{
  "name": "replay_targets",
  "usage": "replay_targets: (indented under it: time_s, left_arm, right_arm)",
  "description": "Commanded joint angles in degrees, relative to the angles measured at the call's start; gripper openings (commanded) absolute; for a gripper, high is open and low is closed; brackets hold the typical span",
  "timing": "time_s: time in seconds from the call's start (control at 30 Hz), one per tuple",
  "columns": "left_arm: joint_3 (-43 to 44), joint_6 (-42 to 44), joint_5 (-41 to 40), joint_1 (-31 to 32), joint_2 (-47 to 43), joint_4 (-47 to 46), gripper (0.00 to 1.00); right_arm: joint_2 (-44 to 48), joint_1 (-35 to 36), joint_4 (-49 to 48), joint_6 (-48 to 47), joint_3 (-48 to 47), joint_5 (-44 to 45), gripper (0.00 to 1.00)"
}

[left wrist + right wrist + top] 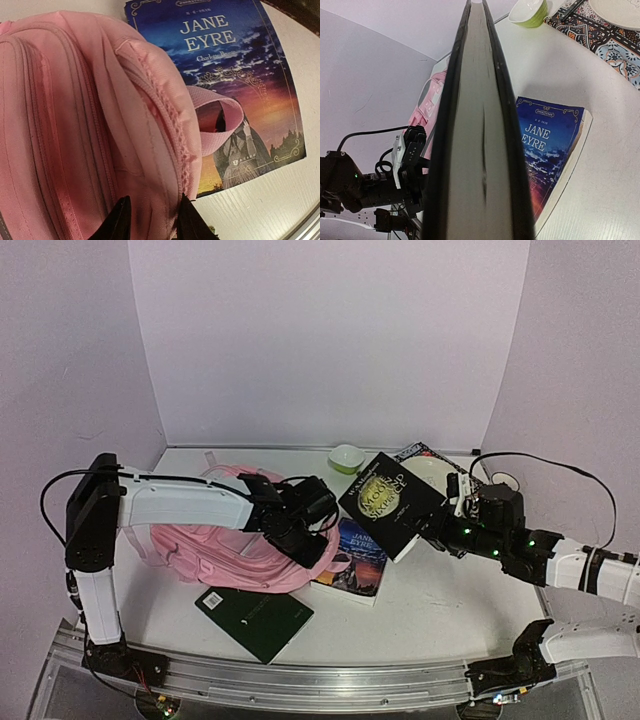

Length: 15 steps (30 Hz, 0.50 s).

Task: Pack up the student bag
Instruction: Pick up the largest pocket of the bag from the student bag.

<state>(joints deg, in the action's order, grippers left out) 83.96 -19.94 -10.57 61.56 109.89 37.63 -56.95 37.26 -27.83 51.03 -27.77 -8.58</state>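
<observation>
student bag (75, 125), fold between parted left jaws

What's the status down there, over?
Left gripper astride zip edge of student bag, grip unclear. Right gripper holds black book aloft. Jane Eyre book lies under bag's loop.

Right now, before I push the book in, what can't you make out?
student bag opening: left arm covers it in top view; left wrist shows only outer fabric.
right tool fingers: behind the black book, right wrist view.
green book title: too small, top view.
left tool grip on fabric: cut off by frame edge.
</observation>
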Motion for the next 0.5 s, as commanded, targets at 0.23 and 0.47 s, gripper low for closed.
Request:
replay_targets:
  time_s: [0.23, 0.47]
  left_arm:
    - [2.54, 0.22, -6.74, -0.17, -4.47, 4.21, 0.0]
    - [5.35, 1.12, -6.7, -0.21, -6.44, 6.8, 0.02]
  right_arm:
    - [0.26, -0.34, -8.29, -0.04, -3.19, -2.21, 0.0]
    - [-0.8, -0.34, -8.64, 0.99, -3.66, -3.98, 0.0]
